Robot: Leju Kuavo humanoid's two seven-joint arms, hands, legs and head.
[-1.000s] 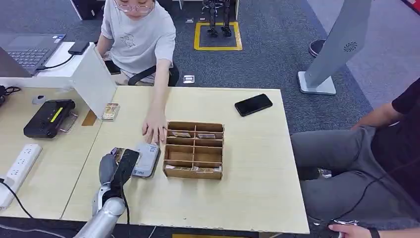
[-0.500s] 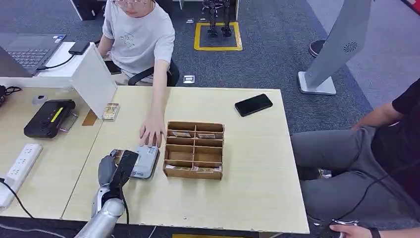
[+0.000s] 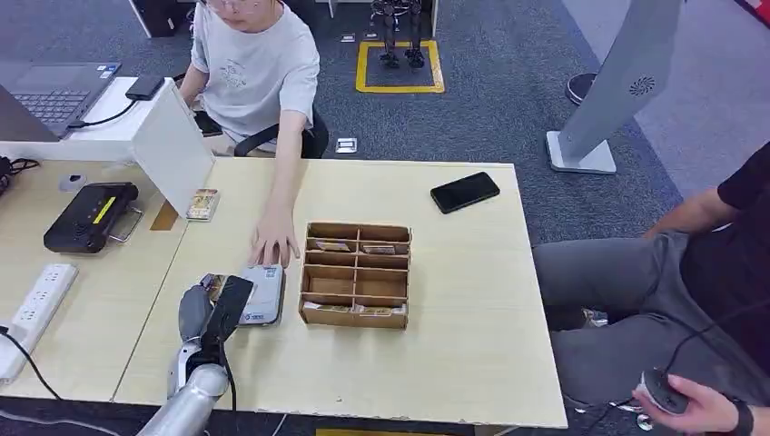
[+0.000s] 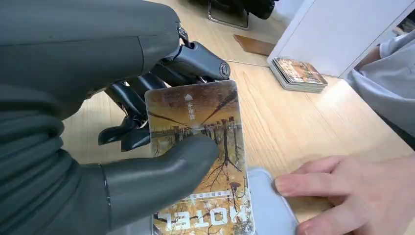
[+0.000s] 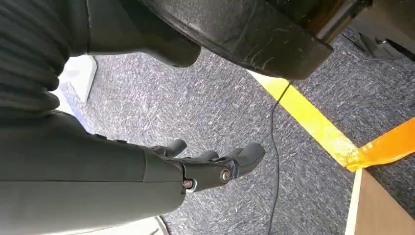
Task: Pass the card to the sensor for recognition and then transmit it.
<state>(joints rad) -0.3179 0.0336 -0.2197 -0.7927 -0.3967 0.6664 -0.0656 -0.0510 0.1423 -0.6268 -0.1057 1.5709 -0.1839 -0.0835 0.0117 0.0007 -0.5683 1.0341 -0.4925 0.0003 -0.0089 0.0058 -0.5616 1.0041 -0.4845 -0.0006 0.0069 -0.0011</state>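
The robot's left hand (image 4: 122,161) pinches a brown printed hotel card (image 4: 200,161), its long edge reaching over the flat grey sensor pad (image 3: 261,295) just beyond.

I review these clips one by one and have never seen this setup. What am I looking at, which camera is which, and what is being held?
This is a humanoid robot with two arms and many-fingered hands. The wide picture is its head camera, looking down at a wooden table; the two close-ups come from cameras at its wrists.

The left hand grips a hotel key card, thumb on its face, right by a grey card sensor about midway between the table's front and back edges. A seated person's hand rests at the sensor's far side. Beside it stands a wooden compartment box with cards in some slots. Farther back lie a black phone, a stack of cards and a black device.

The right hand hangs over carpet, holding nothing.
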